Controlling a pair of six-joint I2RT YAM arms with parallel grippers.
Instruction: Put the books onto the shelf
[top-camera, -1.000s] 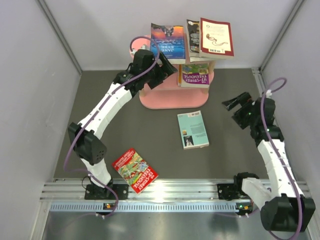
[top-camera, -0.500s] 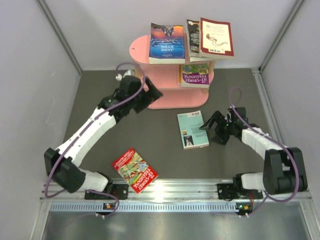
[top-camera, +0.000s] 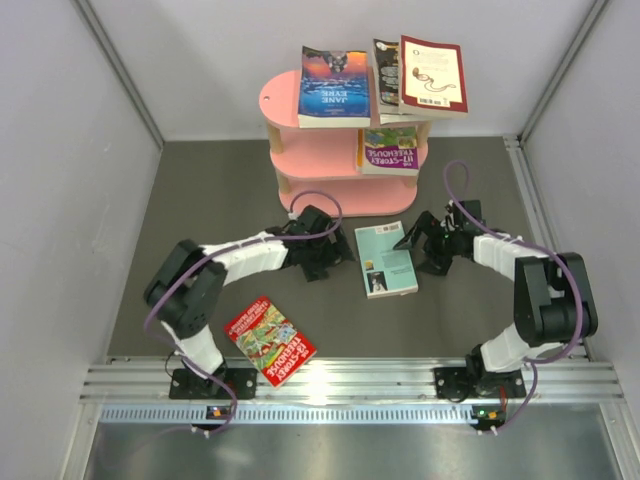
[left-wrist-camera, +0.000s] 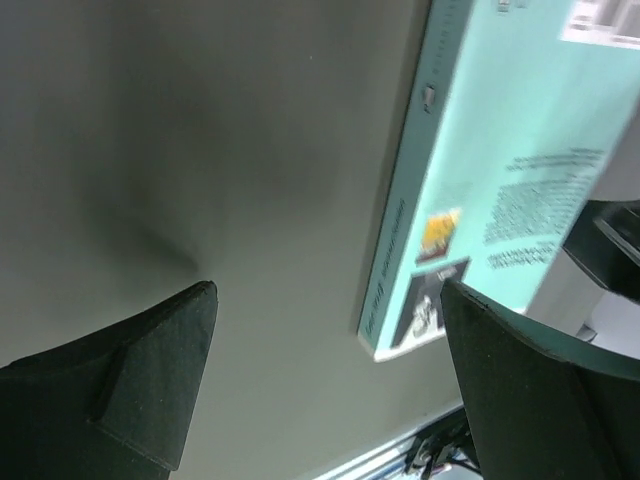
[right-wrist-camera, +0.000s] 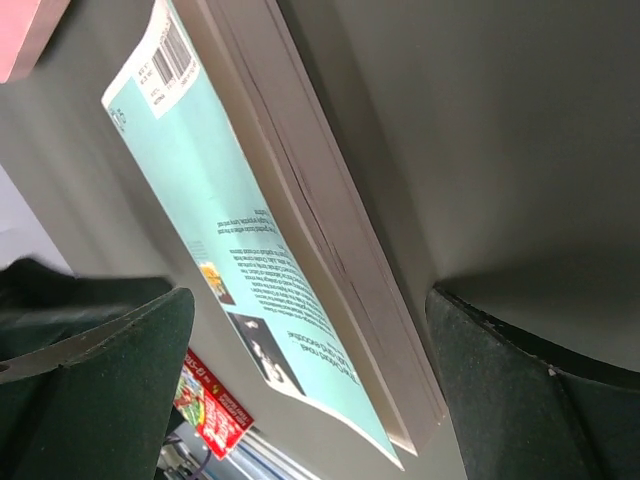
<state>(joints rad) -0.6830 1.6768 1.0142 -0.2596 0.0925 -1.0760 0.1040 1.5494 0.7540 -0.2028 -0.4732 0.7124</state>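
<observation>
On matte table (top-camera: 215, 195), thick teal paperback (top-camera: 386, 259)

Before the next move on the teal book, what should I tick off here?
1. Left hand open: ok.
2. Right hand open: ok.
3. Teal book flat on the table, between both hands, ungripped: ok.
4. Bare room on the shelf: ok.
5. Red book apart from both hands: ok.
6. Fingers touching the teal book's edges: cannot tell.
</observation>
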